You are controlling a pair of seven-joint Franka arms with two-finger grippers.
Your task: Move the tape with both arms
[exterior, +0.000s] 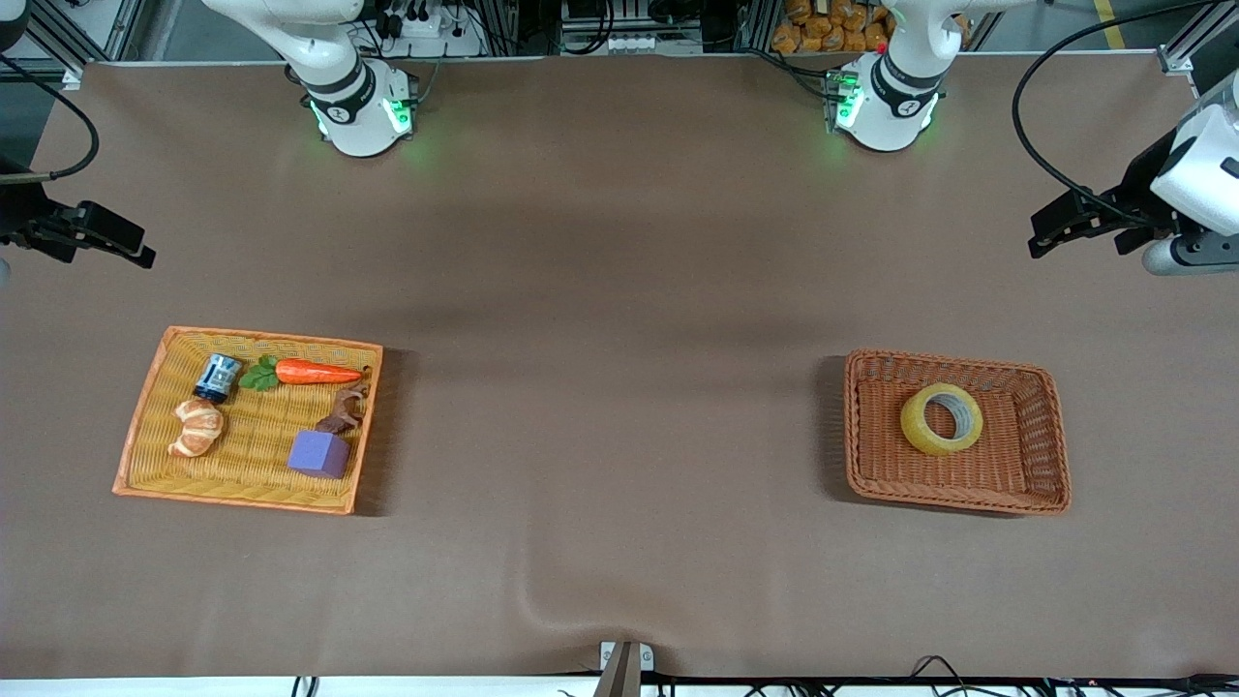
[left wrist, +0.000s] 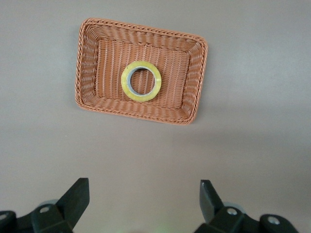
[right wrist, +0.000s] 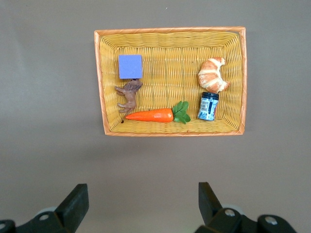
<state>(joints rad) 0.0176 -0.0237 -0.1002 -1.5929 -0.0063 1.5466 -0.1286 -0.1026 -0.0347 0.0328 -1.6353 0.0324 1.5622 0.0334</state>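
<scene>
Tape (exterior: 941, 418) lies flat, ring hole facing up, inside the brown wicker basket (exterior: 1050, 440) toward the left arm's end of the table, approx mid-basket, touching only the basket floor. Grey-white core visible in the left wrist view, tape (left wrist: 141, 81) centred in basket (left wrist: 87, 63).

Left gripper (exterior: 1060, 221) is up in the air at the table edge on the left arm's end, over bare table, well apart from the brown basket and not over it. Arm is folded out sideways, wrist w/ white housing at frame edge, fingers pointing almost straight down. Left wrist view: left gripper (left wrist: 145, 204) fingers spread wide, nothing between them, released.

Right gripper (exterior: 106, 237) hangs similarly at the right arm's end of the table, over bare table, well apart from the brown basket; most of the arm is out of frame so exact pose is hard to tell. Right wrist view: right gripper (right wrist: 144, 203) fingers wide apart, empty.

Orange-rimmed yellow basket (exterior: 145, 426) sits toward the right arm's end, well apart from the brown basket. It holds a carrot (exterior: 315, 372), small jar (exterior: 218, 378), croissant (exterior: 198, 427), purple cube (exterior: 319, 453) and a brown animal figure (exterior: 344, 410). Cube just beside figure; jar just beside croissant.
</scene>
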